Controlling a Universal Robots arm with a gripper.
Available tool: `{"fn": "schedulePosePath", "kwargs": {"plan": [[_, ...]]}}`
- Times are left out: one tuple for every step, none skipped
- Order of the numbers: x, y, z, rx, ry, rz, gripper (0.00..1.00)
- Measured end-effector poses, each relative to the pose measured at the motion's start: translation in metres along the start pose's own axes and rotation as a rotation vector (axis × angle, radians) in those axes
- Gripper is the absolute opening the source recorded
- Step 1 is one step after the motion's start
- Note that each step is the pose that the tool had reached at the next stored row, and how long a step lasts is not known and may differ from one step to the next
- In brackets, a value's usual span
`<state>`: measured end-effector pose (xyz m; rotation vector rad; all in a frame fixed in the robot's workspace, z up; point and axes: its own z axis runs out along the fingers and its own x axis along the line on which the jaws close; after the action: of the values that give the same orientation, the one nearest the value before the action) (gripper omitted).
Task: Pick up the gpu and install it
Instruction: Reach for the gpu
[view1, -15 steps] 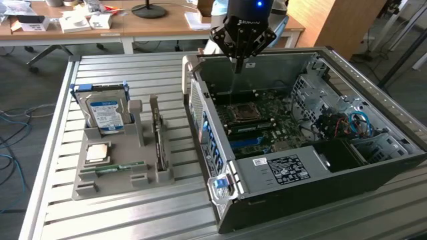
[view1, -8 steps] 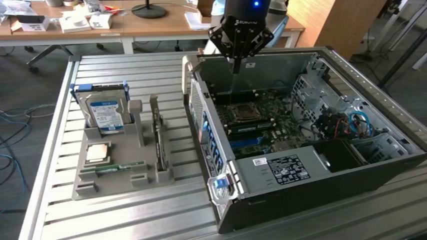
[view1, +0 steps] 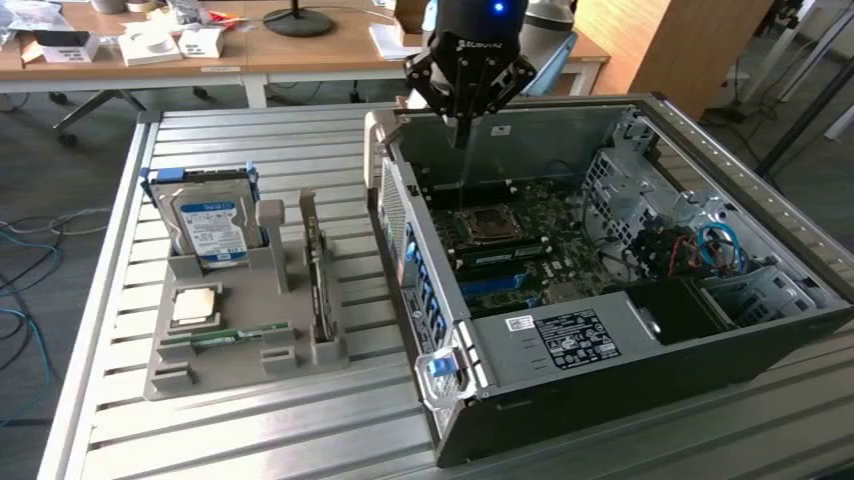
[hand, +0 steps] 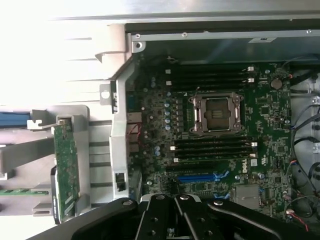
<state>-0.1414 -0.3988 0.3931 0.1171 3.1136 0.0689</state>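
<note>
The gpu (view1: 318, 275) stands on edge in a slot of the grey holder (view1: 174, 375), at the exterior view's left of the open computer case (view1: 587, 345). In the wrist view the gpu (hand: 65, 170) shows as a thin green card edge beside the case wall. My gripper (view1: 461, 135) hangs shut and empty above the far end of the case, over the motherboard (view1: 534, 250) and well apart from the gpu. Its dark fingers (hand: 165, 220) meet high above the board.
The holder also carries a hard drive (view1: 214, 225) with a blue-white label, a processor chip (view1: 196, 305) and a green memory stick (view1: 240, 335). The motherboard has a bare socket (hand: 216, 114). Cables (view1: 707, 250) fill the case's far right. Desks (view1: 267, 50) stand behind the slatted table (view1: 254, 440).
</note>
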Motion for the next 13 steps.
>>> {"fn": "schedulePosePath", "kwargs": {"plan": [[0.002, -0.0001, 0.0, 0.0, 0.0, 0.0, 0.11], [0.003, -0.0002, -0.0001, 0.0, 0.0, 0.0, 0.11], [0.005, -0.0004, -0.0001, 0.0, -0.0001, 0.001, 0.11], [0.006, -0.0005, -0.0001, 0.0, 0.0, 0.001, 0.11], [0.008, -0.0006, -0.0001, 0.0, -0.0001, 0.001, 0.11], [0.01, -0.0007, -0.0002, 0.0, -0.0001, 0.001, 0.11], [0.011, -0.0008, -0.0002, 0.0001, 0.0, 0.001, 0.11], [0.013, -0.001, -0.0002, 0.0, 0.0, 0.001, 0.11], [0.015, -0.0011, -0.0003, 0.0001, -0.0001, 0.002, 0.11], [0.017, -0.0012, -0.0003, 0.0, 0.0, 0.002, 0.11], [0.019, -0.0014, -0.0003, 0.0001, -0.0001, 0.002, 0.11], [0.021, -0.0015, -0.0004, 0.0001, -0.0001, 0.003, 0.11], [0.024, -0.0017, -0.0004, 0.0001, -0.0002, 0.003, 0.11]]}}
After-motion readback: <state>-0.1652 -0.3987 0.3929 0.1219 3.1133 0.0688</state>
